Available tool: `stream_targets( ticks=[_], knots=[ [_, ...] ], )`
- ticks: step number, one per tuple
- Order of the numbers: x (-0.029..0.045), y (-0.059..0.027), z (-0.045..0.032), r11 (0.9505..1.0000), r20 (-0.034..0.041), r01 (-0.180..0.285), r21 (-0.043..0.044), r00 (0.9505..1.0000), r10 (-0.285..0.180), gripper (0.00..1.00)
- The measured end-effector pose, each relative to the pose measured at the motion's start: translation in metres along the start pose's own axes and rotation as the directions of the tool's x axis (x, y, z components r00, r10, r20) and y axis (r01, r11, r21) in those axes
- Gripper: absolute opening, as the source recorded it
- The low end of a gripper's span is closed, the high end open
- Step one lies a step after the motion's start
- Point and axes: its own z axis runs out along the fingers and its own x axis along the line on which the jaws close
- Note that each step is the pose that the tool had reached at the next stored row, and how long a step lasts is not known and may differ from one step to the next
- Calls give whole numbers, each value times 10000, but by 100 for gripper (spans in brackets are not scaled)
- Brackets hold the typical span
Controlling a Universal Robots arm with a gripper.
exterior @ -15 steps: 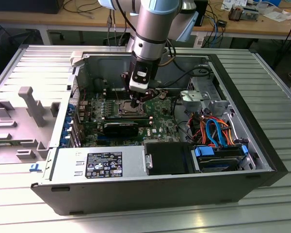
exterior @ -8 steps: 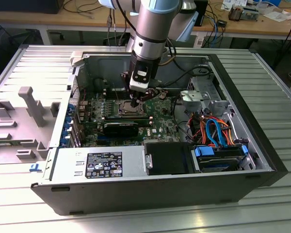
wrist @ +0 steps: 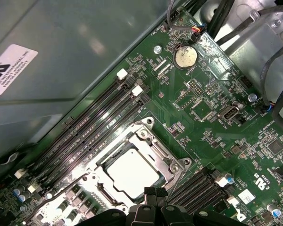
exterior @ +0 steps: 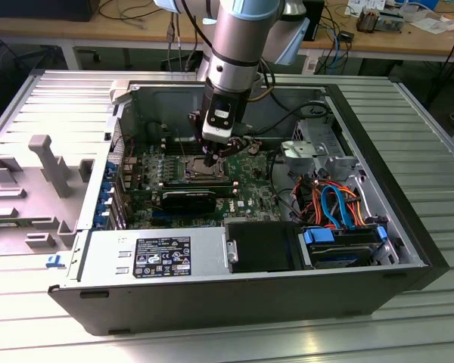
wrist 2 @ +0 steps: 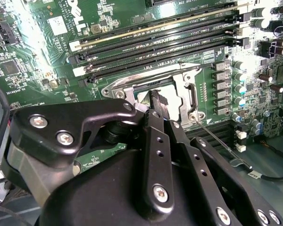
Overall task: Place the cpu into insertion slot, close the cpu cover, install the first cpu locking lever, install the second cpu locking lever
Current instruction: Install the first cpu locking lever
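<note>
The cpu (wrist: 132, 172) lies flat in the insertion slot (exterior: 204, 168), its silvery-grey top showing through the window of the cpu cover (wrist: 172, 165). The cover frame (wrist 2: 186, 92) lies down over the socket. In the first wrist view my gripper (wrist: 153, 192) hangs just over one edge of the socket, its black fingertips together and nothing between them. In the second wrist view the gripper (wrist 2: 156, 96) hides part of the chip. A thin wire locking lever (wrist 2: 217, 136) slants away from the socket's corner. In the exterior view the gripper (exterior: 221, 151) is low inside the case.
Long black memory slots (wrist 2: 155, 42) run along both sides of the socket. A coin battery (wrist: 185, 57) sits on the green board. The power supply (exterior: 155, 255) and a drive cage with blue and orange cables (exterior: 337, 204) stand nearby, inside the case walls (wrist: 61, 56).
</note>
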Motion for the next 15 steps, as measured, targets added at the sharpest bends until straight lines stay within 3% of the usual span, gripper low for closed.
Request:
stream_targets(
  ticks=[15],
  knots=[
    [1,-2,-14,10000,-24,66,-32,10000,-67,11]
  ],
)
